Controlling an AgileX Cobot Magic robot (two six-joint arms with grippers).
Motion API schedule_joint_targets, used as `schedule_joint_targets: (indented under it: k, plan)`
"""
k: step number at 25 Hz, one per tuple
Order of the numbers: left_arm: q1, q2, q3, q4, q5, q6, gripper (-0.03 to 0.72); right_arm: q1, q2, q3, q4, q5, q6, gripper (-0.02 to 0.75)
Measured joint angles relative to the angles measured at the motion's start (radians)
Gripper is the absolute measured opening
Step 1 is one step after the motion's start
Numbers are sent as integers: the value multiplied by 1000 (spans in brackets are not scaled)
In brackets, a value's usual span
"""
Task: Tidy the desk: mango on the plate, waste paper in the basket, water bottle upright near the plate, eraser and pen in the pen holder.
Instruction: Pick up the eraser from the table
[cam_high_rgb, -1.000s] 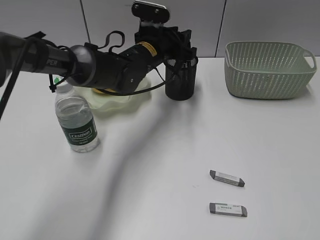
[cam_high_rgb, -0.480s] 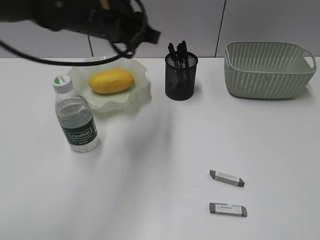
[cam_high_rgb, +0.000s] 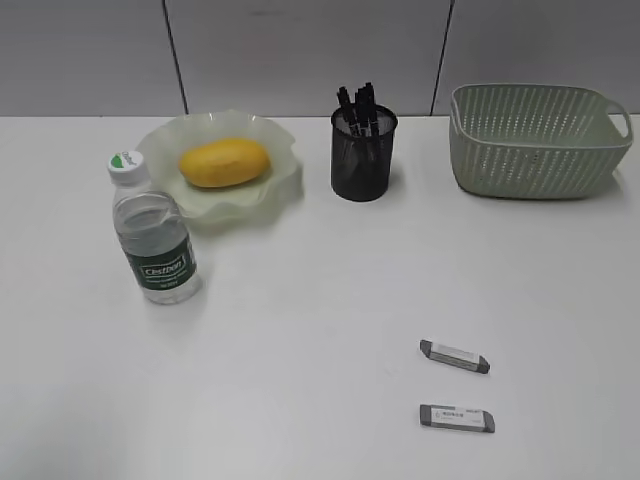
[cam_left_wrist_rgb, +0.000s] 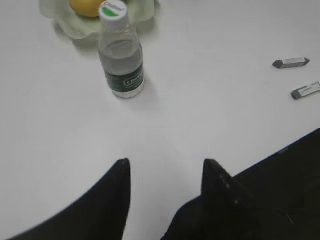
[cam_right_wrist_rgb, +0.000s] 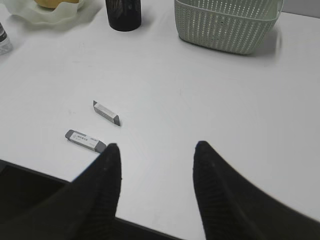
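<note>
The mango (cam_high_rgb: 224, 162) lies on the pale green plate (cam_high_rgb: 275, 190) at the back left. The water bottle (cam_high_rgb: 152, 232) stands upright in front of the plate; it also shows in the left wrist view (cam_left_wrist_rgb: 121, 56). The black pen holder (cam_high_rgb: 362, 155) holds several dark pens. The green basket (cam_high_rgb: 538, 140) stands at the back right. Two grey erasers (cam_high_rgb: 454, 356) (cam_high_rgb: 456, 418) lie on the desk (cam_high_rgb: 320, 330) at the front right. My left gripper (cam_left_wrist_rgb: 165, 162) is open and empty above the desk's front edge. My right gripper (cam_right_wrist_rgb: 156, 147) is open and empty, right of the erasers (cam_right_wrist_rgb: 106, 112). No waste paper shows.
The desk's front edge and the dark space below show in both wrist views (cam_left_wrist_rgb: 295, 170) (cam_right_wrist_rgb: 30, 185). A grey panelled wall (cam_high_rgb: 300, 50) stands behind the desk. Neither arm shows in the exterior view.
The left arm, which reached over the plate and pen holder, has drawn back out of the exterior view. The mango and plate are now uncovered. The objects have not moved.
</note>
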Motion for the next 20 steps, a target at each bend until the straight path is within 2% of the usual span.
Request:
schedule_joint_targets:
  k: [5, 9, 15, 17, 20]
  plan:
    - [0, -393, 117, 84, 101, -28, 358, 0, 0, 0, 0, 0, 0, 380]
    - [0, -581, 187, 108, 114, -66, 359, 0, -1, 0, 0, 0, 0, 378]
    - [9, -631, 205, 126, 101, -92, 359, 0, 20, -12, 30, -30, -17, 377]
    - [9, -631, 205, 120, 98, -92, 359, 0, 97, -22, 52, -82, -53, 368]
    - [10, -632, 205, 119, 98, -92, 359, 0, 349, -27, 61, -204, -98, 363]
